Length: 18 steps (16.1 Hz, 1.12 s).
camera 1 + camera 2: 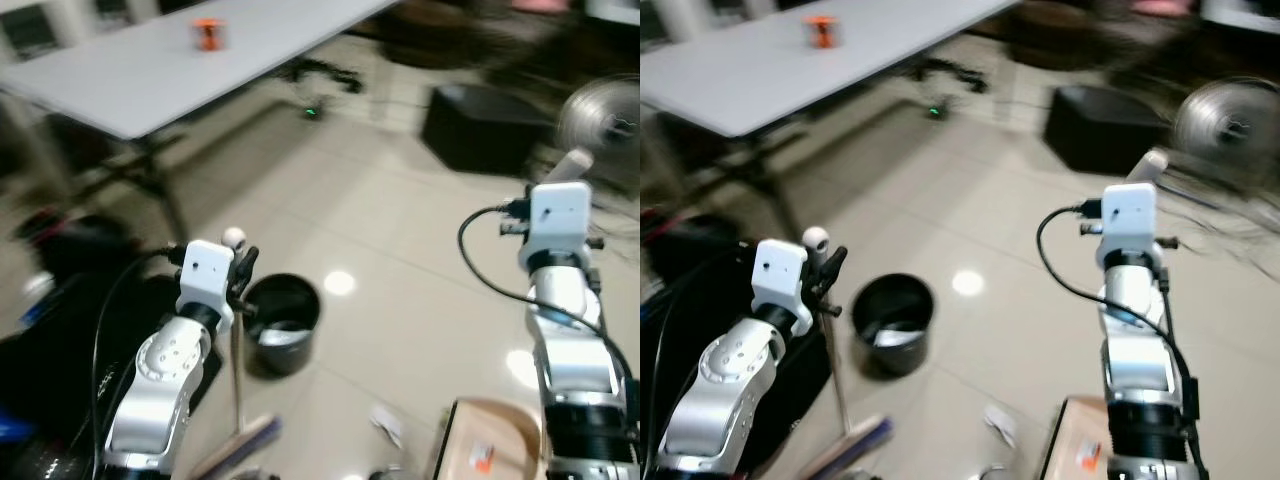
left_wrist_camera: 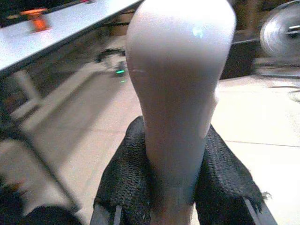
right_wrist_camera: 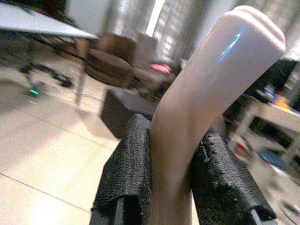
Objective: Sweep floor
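While the head views are blurred, both arms show raised in front of the robot over a glossy tiled floor (image 1: 400, 230). The left gripper (image 1: 243, 272) sits at the near left, its two black fingers (image 2: 123, 178) closed on either side of a pale rounded broom handle (image 2: 180, 93); the handle's white knob top (image 1: 234, 237) stands just above the gripper, and a thin pole (image 1: 238, 380) drops from it toward the floor, ending near a blurred broom head (image 1: 240, 445) at the bottom edge. The right gripper (image 3: 171, 178) is up at the near right, its fingers (image 3: 129, 168) pressed against a second pale handle (image 3: 211, 89) that curves upward; in the head views that handle's tip (image 1: 570, 165) pokes out above the white wrist block. Below the right arm, at the near right edge, lies a tan dustpan (image 1: 500, 440) with a small orange mark on it. Just right of the left gripper a black bin (image 1: 282, 322) stands on the floor. A small white scrap (image 1: 388, 424) lies on the tiles between the bin and the dustpan. Farther back on the left a long white surface (image 1: 170, 70) carries a small orange object (image 1: 207, 33). On the far right stand a dark box (image 1: 480, 125) and a fan (image 1: 600, 120).
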Motion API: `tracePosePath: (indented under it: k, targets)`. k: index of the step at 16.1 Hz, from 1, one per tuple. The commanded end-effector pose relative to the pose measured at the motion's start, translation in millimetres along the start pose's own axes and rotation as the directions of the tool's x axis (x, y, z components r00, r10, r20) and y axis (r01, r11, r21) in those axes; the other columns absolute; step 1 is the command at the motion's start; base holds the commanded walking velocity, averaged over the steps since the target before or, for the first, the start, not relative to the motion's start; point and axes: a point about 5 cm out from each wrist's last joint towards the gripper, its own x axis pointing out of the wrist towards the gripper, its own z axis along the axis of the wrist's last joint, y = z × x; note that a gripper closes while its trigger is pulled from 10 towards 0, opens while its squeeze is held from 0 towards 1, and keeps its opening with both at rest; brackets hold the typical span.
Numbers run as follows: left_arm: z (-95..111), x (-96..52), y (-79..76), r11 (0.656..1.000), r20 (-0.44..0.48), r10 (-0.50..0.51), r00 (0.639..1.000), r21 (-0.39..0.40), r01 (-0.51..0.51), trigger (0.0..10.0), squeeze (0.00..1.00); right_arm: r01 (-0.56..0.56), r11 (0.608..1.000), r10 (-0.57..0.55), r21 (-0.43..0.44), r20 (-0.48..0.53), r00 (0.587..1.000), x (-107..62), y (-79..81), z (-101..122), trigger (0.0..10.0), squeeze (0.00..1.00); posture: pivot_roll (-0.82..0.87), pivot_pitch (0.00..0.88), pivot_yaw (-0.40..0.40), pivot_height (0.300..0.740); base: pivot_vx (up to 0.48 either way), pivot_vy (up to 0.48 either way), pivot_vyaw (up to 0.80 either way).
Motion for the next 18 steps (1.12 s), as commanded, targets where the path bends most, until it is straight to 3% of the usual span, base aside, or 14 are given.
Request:
tracePosePath:
  k: [1,5,9,18]
  targets:
    - [9,0.0,-1.8,1.0,0.031,-0.008,0.999,0.013,0.008,10.0,0.0,0.02,1.0,-0.02,0.01,0.05,0.999,-0.3,-2.2,14,10.0,0.0,0.0,0.003,0.027,0.74,0.0,0.0,-0.79]
    - [16,-3.7,-4.4,1.0,0.078,0.003,0.997,-0.019,-0.001,10.0,0.0,0.021,0.998,-0.027,0.057,0.098,0.995,-10.4,-1.1,23,10.0,0.0,0.0,0.018,0.029,0.74,0.0,0.0,-0.79]
    - [24,-2.2,-9.6,0.999,0.09,-0.001,0.996,-0.043,0.005,10.0,0.0,-0.006,0.988,-0.002,0.152,0.051,0.999,-24.1,8.4,20,10.0,0.0,0.0,0.027,0.031,0.74,0.0,0.0,-0.8]
    - [42,7.4,-9.0,1.0,0.166,0.017,0.986,-0.024,-0.014,10.0,0.0,0.014,0.992,-0.025,0.122,0.088,0.996,-28.0,0.1,26,10.0,0.0,-0.01,0.031,0.049,0.74,0.0,0.0,-0.8]
